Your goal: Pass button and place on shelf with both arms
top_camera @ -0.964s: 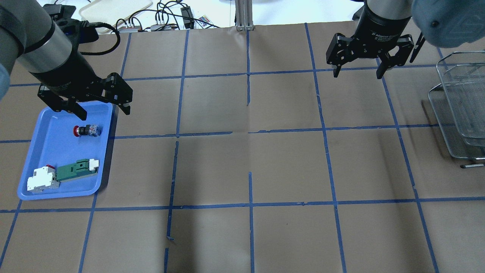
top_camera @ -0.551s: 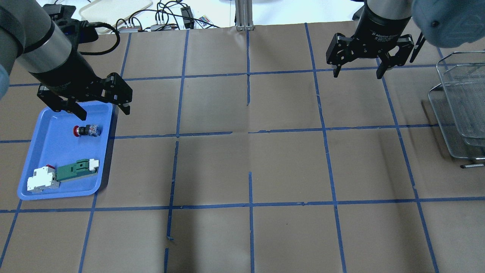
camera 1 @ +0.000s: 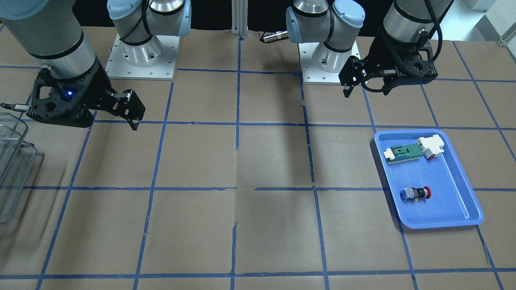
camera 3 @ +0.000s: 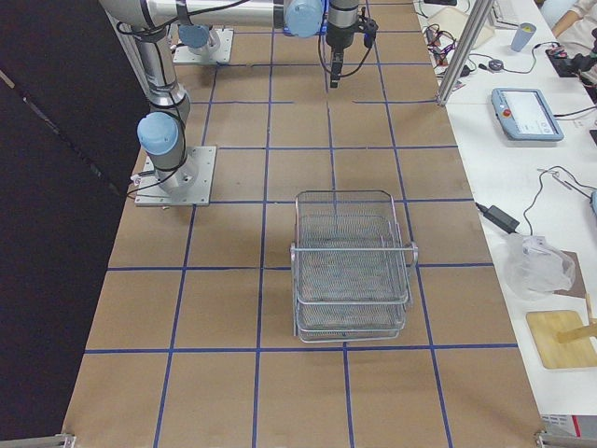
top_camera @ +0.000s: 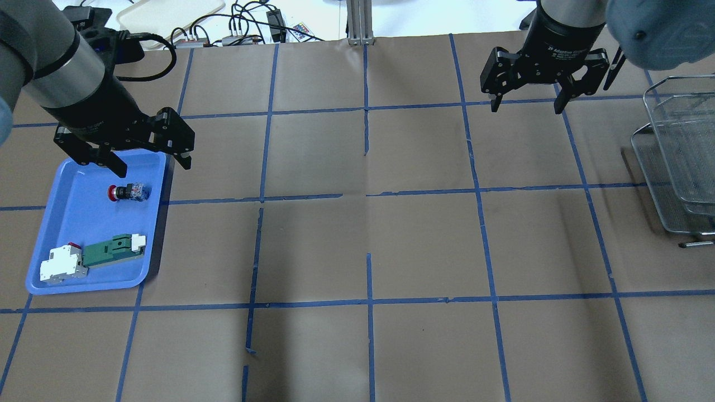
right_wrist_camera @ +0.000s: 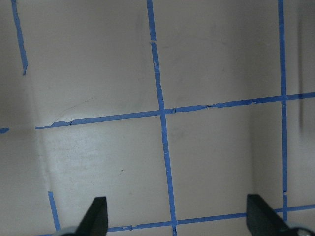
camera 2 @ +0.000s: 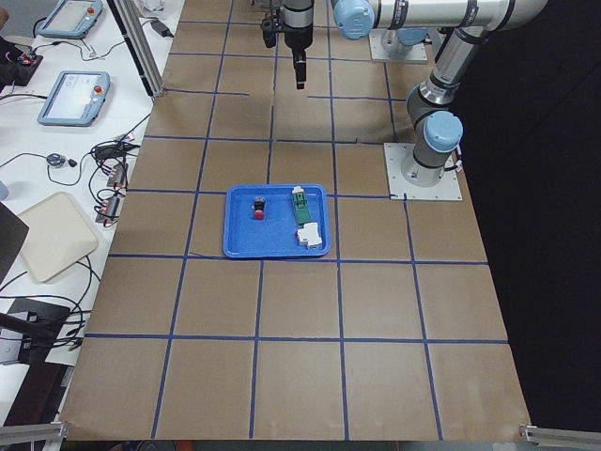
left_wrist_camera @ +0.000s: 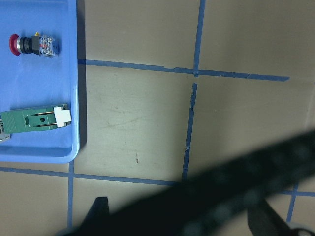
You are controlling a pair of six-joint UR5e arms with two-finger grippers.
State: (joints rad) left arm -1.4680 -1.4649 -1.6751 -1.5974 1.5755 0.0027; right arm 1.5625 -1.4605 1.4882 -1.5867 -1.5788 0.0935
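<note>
Brown paper covers the table (top_camera: 313, 245). At the overhead view's left, the button (top_camera: 128, 192) lies in the tray (top_camera: 84, 223), just below the left gripper (top_camera: 152, 162), jaws apart. The right gripper (top_camera: 526, 106), jaws apart too, hangs upper right near the shelf (top_camera: 678, 162). An off-centre descent could roll the round button away.

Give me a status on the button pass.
Done: nothing yet. The button lies ungrasped in the tray. In hand: the left hand hovers open near the tray, not centred over the button. Left: grasp it, pass it to the open right hand, then place it on the shelf.
</note>
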